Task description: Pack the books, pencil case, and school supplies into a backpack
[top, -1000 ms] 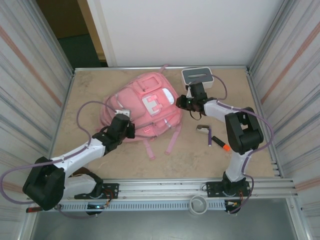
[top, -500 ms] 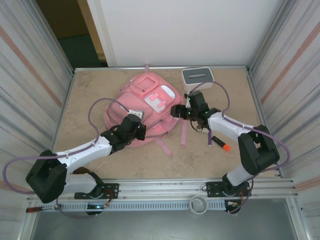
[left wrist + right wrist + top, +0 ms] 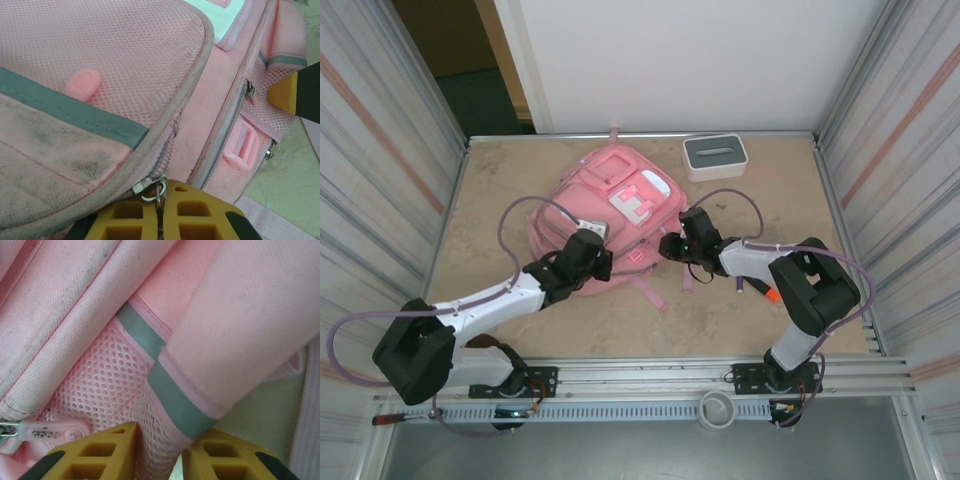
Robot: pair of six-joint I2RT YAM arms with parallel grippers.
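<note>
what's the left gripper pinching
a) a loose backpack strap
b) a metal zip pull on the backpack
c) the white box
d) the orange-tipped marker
b: in the left wrist view the left gripper is closed with the metal zip pull of the pink backpack caught between its yellow fingers.

The backpack (image 3: 610,205) fills the middle of the table (image 3: 500,180), with the left gripper (image 3: 594,262) clamped at its lower edge and the right gripper (image 3: 667,246) at its right side, both arms slanting across the lower half. Its straps (image 3: 655,292) trail below, a marker (image 3: 772,294) lies by the right arm, and a white box (image 3: 715,155) stands upper right. Bare table lies upper left, far right and lower centre between the arms.
</note>
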